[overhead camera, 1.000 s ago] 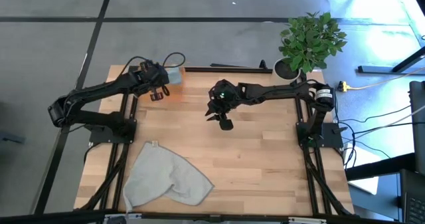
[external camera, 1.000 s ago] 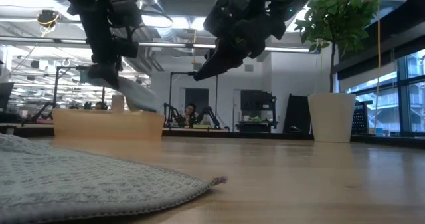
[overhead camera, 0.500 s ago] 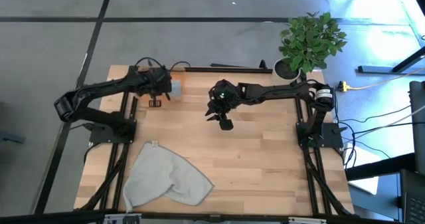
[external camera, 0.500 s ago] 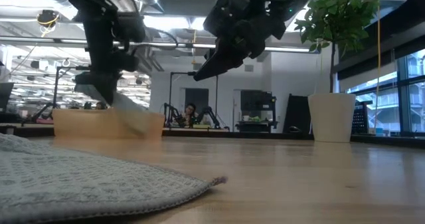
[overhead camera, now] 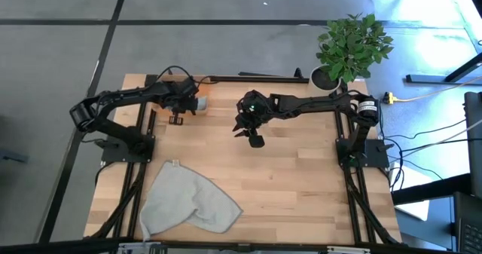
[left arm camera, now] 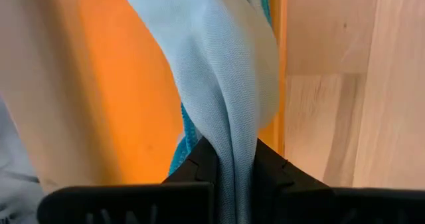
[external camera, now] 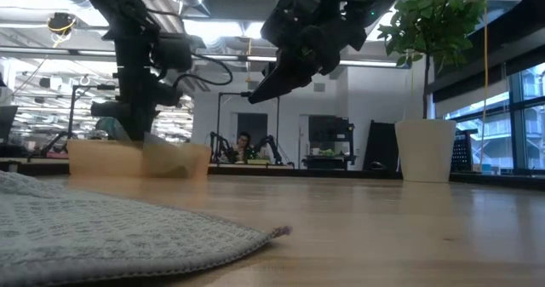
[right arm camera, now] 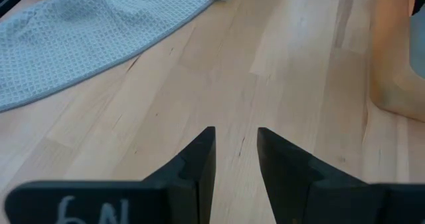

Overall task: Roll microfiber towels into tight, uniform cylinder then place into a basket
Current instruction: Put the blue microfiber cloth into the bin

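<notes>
The light teal-blue towel [left arm camera: 212, 71] hangs bunched from my left gripper [left arm camera: 236, 181], which is shut on it above the orange basket [left arm camera: 133, 98] at the table's far left. In the low view that gripper [external camera: 128, 121] stands just over the basket's wall [external camera: 136, 161]. The pale grey-green towel [overhead camera: 188, 201] lies crumpled and flat on the table near the front left. My right gripper [overhead camera: 252, 133] hovers open over the middle of the table, nothing between its fingers [right arm camera: 206, 151]. My left gripper pinches a bunched fold of the teal-blue towel [left arm camera: 234, 151] between its two fingers [left arm camera: 199, 167], several layers together. The fingers come from above, pointing steeply down. The towel hangs below them into the basket, slack; whether its lower end touches the basket's floor I cannot tell.
A white plant pot [external camera: 424, 151] with a leafy plant [overhead camera: 352, 47] stands at the table's far right corner. A dark bar [overhead camera: 256, 78] lies along the far edge. Bare wood [overhead camera: 301, 186] stretches across the table's middle and right.
My left gripper has sunk toward the basket and rolled about its own axis, still shut on the teal-blue towel. The towel has come down with it, and its lower end now hangs behind the basket's wall.
</notes>
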### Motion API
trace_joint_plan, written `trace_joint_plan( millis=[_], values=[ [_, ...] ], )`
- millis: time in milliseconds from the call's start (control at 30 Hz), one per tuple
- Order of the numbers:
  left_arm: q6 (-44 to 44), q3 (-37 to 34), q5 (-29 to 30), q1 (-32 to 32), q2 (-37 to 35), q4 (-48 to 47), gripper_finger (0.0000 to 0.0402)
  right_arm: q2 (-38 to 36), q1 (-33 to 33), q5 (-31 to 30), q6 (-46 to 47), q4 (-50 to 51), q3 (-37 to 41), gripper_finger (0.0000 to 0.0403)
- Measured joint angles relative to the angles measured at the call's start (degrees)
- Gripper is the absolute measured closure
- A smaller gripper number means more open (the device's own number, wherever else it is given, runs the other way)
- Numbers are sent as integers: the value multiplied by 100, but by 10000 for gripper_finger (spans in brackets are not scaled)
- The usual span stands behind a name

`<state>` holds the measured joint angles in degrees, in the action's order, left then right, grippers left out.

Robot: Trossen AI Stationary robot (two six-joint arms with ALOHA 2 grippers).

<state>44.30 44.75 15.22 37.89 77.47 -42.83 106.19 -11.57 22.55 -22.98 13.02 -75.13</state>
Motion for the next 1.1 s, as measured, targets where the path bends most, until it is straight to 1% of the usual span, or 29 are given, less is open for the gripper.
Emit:
trace_joint_plan(
  millis=[167,333,400,633,1100],
  values=[
    [275,0,-52,20,107,2,373,0,-2,0,0,-28,0,290],
    [288,4,-676,184,210,12,372,0,-1,0,0,-107,1,290],
    [296,4,-793,245,208,15,372,0,-2,0,0,-148,2,290],
    [247,4,-784,334,208,74,368,0,-2,0,0,-160,2,290],
    [235,4,-767,334,208,152,305,0,0,0,0,-164,2,290]
  ],
)
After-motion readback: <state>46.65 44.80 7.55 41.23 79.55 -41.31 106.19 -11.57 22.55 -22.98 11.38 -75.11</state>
